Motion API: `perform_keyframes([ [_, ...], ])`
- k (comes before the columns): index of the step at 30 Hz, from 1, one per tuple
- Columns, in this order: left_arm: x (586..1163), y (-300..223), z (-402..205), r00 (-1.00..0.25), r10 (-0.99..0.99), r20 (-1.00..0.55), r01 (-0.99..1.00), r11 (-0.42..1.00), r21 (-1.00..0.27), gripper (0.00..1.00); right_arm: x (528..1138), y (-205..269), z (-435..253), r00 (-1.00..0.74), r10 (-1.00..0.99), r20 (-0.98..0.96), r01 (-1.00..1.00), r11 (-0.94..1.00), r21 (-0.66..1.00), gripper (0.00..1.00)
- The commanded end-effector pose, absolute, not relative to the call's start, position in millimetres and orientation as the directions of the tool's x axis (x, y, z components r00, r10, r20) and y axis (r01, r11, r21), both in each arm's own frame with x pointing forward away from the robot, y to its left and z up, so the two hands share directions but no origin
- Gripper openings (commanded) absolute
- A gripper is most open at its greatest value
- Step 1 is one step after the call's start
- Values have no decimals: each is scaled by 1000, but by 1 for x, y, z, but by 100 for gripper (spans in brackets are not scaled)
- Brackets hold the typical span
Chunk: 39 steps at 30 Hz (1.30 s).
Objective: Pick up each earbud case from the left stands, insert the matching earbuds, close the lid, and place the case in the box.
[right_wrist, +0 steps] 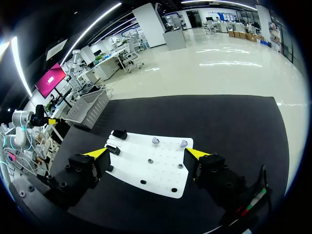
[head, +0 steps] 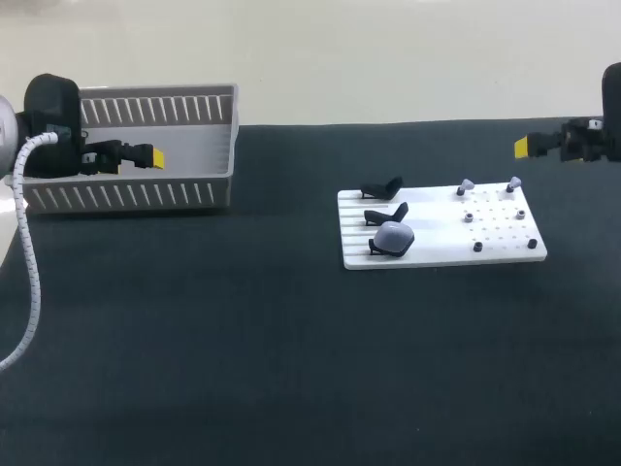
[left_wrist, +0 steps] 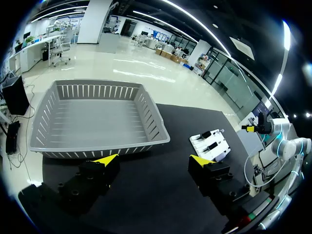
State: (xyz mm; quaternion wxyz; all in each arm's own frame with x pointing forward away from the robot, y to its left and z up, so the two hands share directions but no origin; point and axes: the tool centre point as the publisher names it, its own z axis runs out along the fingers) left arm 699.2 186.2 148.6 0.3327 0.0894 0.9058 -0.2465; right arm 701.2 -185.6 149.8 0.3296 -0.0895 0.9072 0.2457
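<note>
Along the table's left rear edge in the head view sits the box (head: pixel 155 184), with the left gripper (head: pixel 146 155) showing against it. The right gripper (head: pixel 524 147) hangs at the far right edge, well apart from the white board (head: pixel 441 254). Bare dark cloth spreads between and in front. One earbud case (head: pixel 394 237) rests on the nearest of the board's stands (two black stands behind it are bare), and two earbuds (head: pixel 466 184) perch at the rear.

From the left wrist view, the jaws are apart with nothing between them, the box ahead and the board small beyond.

From the right wrist view, the jaws are apart above the board; one finger (right_wrist: pixel 95 158) hides the case.
</note>
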Motion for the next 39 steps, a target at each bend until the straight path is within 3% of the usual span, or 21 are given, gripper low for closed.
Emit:
perform_keyframes([
  [1,699,185,150,-766,-1,-643,321,866,-383,100,701,-186,150,-766,-1,-642,-325,863,387,100],
  [16,699,185,150,-766,-1,-643,321,866,-383,100,701,-186,150,-766,-1,-642,-325,863,387,100],
  [23,693,174,148,-747,58,-662,433,799,-418,100,701,-186,150,-766,-1,-642,-325,863,387,100],
  [39,665,110,148,-439,399,-805,855,459,-240,100,701,-186,150,-766,-1,-642,-325,863,387,100],
])
